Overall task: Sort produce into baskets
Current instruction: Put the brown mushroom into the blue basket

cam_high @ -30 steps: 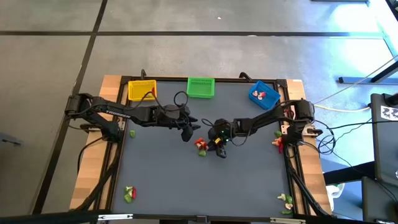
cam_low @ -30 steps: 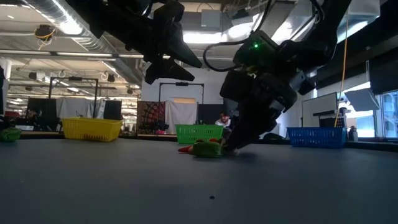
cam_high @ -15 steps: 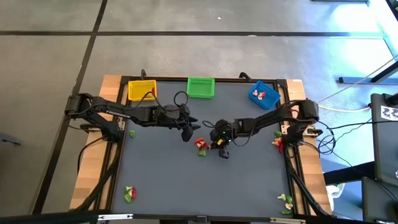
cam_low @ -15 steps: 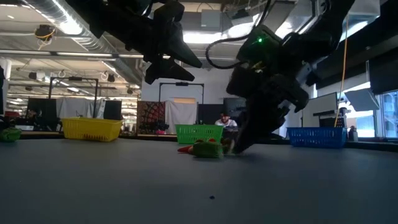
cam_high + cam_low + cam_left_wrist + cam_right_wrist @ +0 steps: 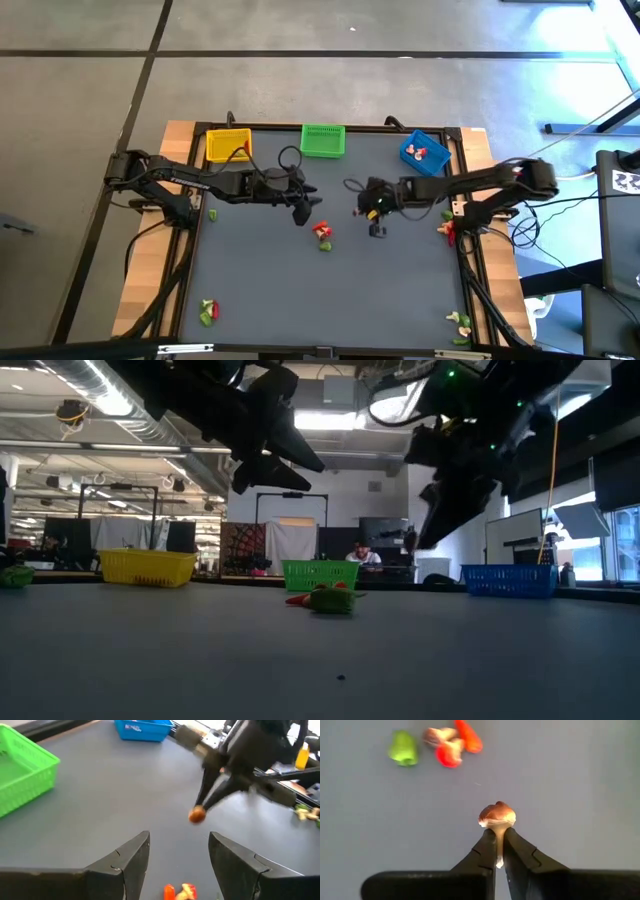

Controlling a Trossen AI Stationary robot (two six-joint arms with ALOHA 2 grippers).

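Right gripper is closed on a small mushroom piece, brown cap outward, the pale stem pinched between the two fingertips. In the left wrist view the same piece is seen at the tip of the right gripper, held clear of the table surface. In the high view the right gripper is placed just right of table centre.

The blue basket lies toward the far right corner from the held piece, near the right arm's own side; it already holds a few red and pale pieces (their kind cannot be told). The green basket is at the far edge's middle and the yellow basket at the far left, the latter farther from the right gripper. Which basket the mushroom belongs in cannot be settled from the views; judged by the pale pieces already there, blue is likely, and the right arm is the nearer arm for it.

A small cluster of produce, red and green, is left on the table between the two grippers, near but apart from the held piece.

Left gripper is held above the table left of the cluster, its fingers half open and empty. More produce is seen at the near left corner and near right corner.
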